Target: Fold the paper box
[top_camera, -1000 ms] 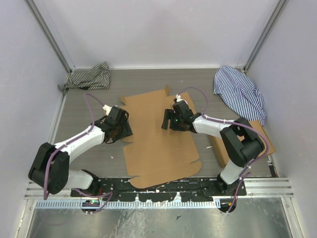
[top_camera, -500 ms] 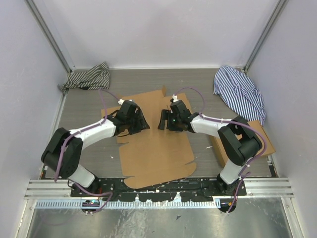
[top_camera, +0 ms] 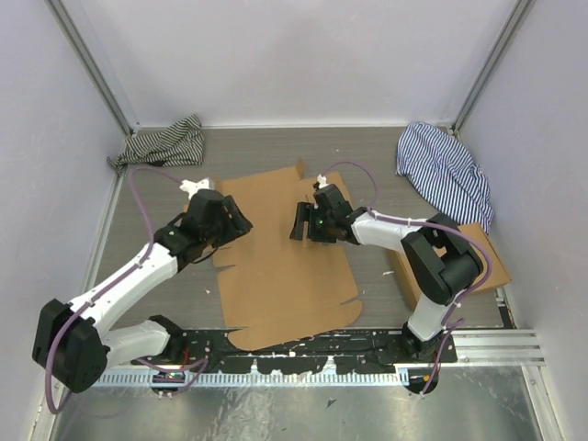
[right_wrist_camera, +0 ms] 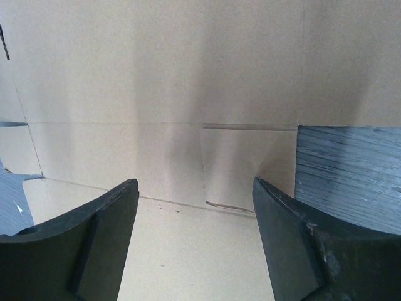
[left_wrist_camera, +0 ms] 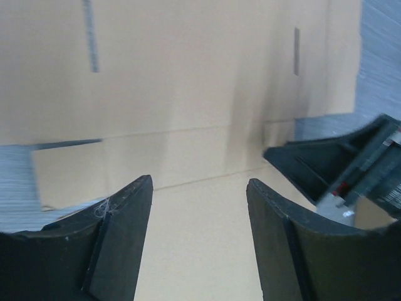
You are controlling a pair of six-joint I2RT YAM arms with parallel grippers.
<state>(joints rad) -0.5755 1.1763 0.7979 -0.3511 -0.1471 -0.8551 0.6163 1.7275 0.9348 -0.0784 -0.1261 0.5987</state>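
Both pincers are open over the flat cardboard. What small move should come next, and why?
Probably lower the left pincer onto the left edge of the flat brown die-cut cardboard sheet and close on that flap. The sheet lies mostly flat with only small flaps raised at its far edge, and both this pincer and the right pincer stand open, holding nothing.

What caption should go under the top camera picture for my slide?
Left gripper and right gripper, both open, poised over the unfolded paper box.
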